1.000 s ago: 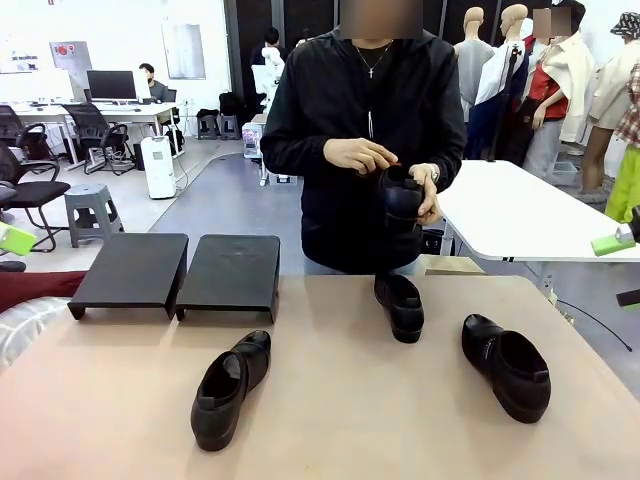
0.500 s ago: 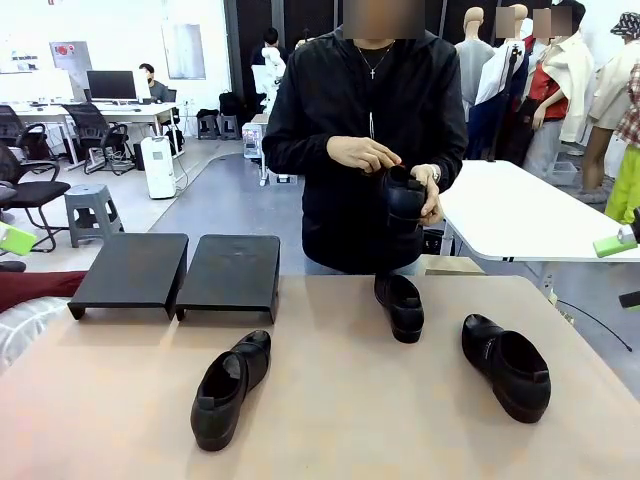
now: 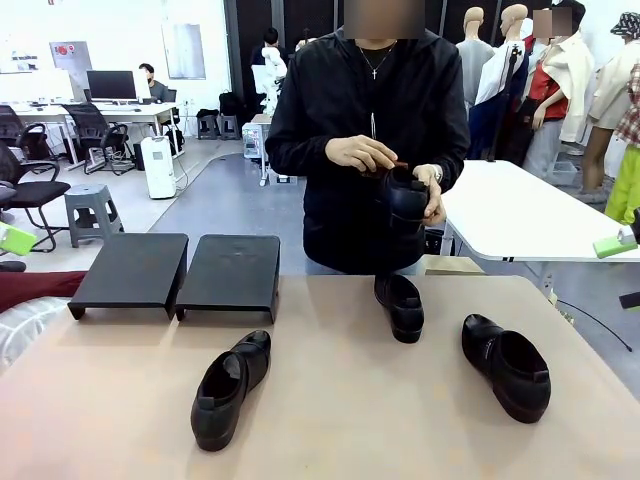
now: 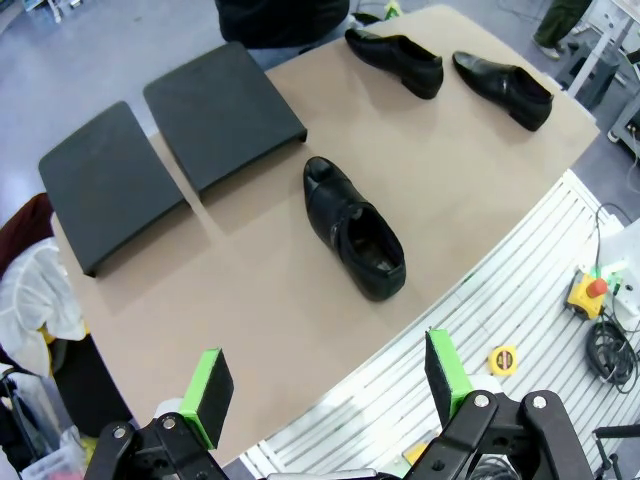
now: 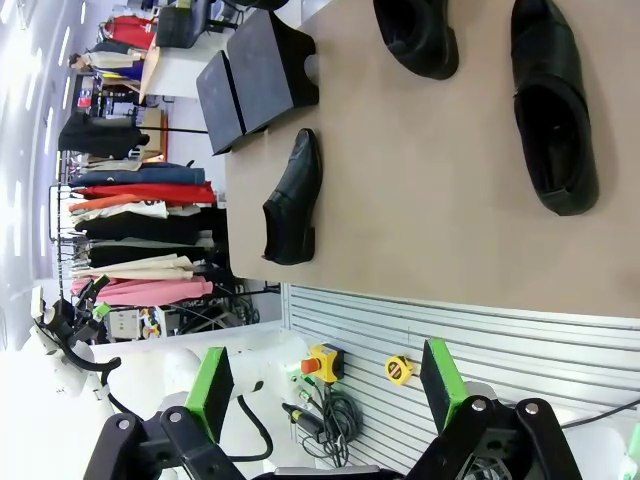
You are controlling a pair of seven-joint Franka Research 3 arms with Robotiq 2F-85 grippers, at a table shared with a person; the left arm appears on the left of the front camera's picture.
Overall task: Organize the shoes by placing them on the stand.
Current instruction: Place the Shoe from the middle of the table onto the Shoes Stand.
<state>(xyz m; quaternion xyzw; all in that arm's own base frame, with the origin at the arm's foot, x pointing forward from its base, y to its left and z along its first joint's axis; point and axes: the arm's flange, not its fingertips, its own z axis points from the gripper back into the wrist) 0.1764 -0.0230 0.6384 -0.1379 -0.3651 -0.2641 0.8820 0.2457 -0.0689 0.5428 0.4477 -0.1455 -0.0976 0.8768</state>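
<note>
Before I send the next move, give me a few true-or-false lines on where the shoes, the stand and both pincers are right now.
1. The person's hands hold one shoe above the far edge of the table. True.
2. A shoe already rests on the stand. False: both platforms are bare.
3. The left pincer is shut on a shoe. False: it is open and holds nothing.
4. The right pincer is open. True.
</note>
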